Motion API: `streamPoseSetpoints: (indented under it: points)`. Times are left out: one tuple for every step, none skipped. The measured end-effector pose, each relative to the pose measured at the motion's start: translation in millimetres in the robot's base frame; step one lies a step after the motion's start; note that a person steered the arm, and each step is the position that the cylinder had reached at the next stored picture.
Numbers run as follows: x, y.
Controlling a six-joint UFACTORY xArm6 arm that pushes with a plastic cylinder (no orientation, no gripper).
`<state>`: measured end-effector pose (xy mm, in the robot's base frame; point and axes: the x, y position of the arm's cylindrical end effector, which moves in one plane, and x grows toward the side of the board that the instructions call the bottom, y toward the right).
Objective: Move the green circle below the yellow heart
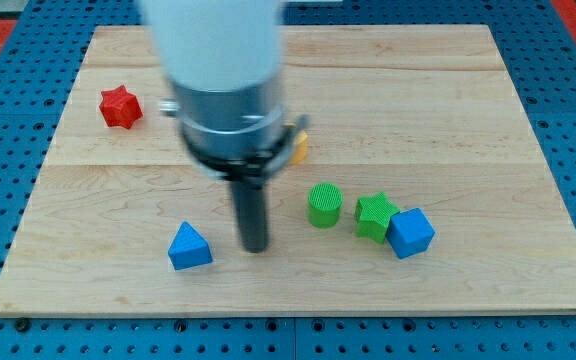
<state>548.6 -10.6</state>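
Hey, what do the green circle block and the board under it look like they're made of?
The green circle looks like matte plastic, possibly 3D-printed: fine lines run across its top. The board looks like pale, smooth wood: long grain lines and seams between planks show. My tip rests on the board to the view's left of the circle, not touching it.

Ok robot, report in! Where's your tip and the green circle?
My tip left of green circle, apart. Yellow heart mostly hidden behind arm. Nothing between.
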Motion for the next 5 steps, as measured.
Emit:
streamPoseSetpoints:
  points:
    - [-14.7, 28.3]
    - [-39.2, 14.1]
    - [-59.5, 18.4]
    - [-4.8, 12.0]
    - [-12.1, 75.9]
